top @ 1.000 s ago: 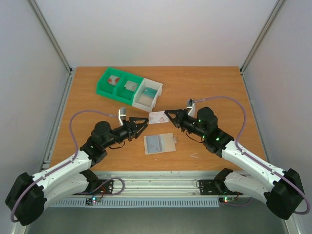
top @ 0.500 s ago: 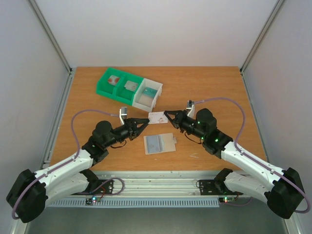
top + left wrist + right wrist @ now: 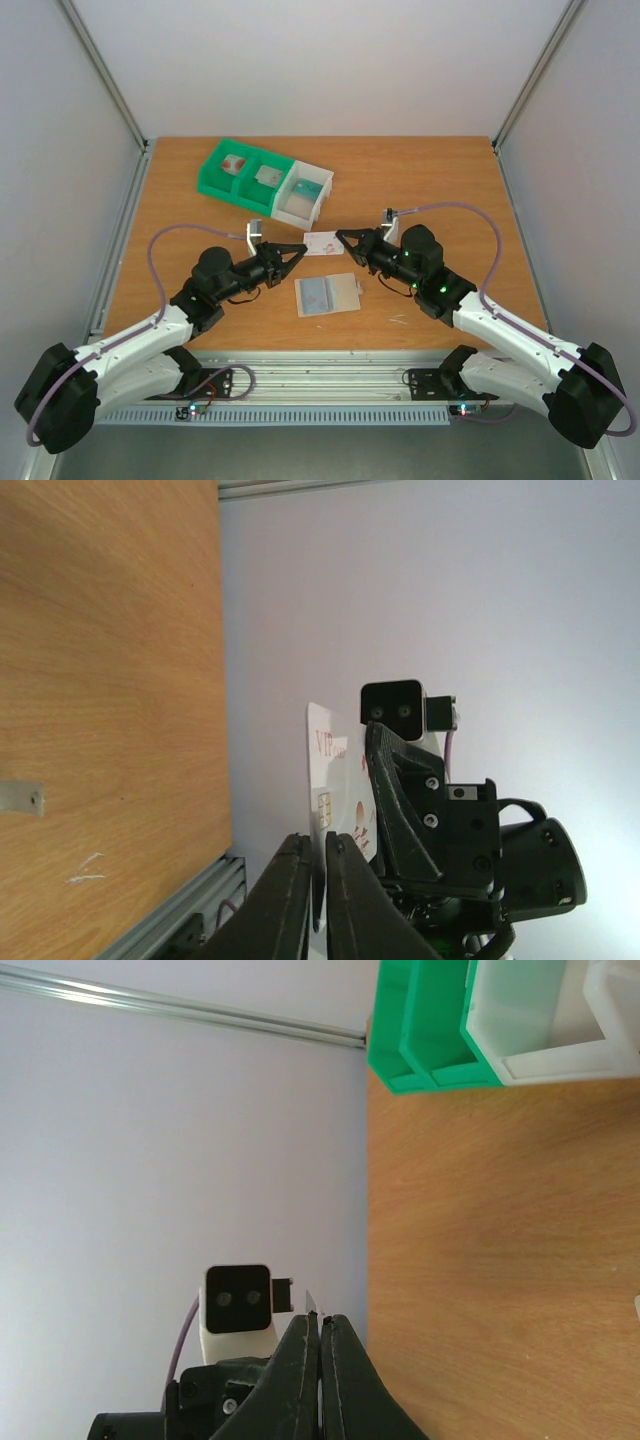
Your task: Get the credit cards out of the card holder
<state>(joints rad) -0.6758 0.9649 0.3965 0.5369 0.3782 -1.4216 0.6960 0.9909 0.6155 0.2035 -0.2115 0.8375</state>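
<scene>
A white credit card with red marks (image 3: 322, 243) hangs in the air between the two arms, above the table. My left gripper (image 3: 302, 249) is shut on its left end, and my right gripper (image 3: 341, 236) is shut on its right end. In the left wrist view the card (image 3: 335, 770) shows a chip and red print, its lower edge caught in my left gripper (image 3: 318, 838). My right gripper (image 3: 320, 1317) shows only a thin sliver of card (image 3: 310, 1300) at its tips. The pale blue-grey card holder (image 3: 327, 294) lies flat on the table just in front of the grippers.
A green-and-white compartment tray (image 3: 228, 192) stands at the back left with small flat items in its compartments; it shows in the right wrist view too (image 3: 420, 1030). Faint white scratches (image 3: 398, 320) mark the wood near the front edge.
My left gripper went from open to shut on the card's left end. My right gripper carried the card slightly left towards it. The card holder has not moved.
</scene>
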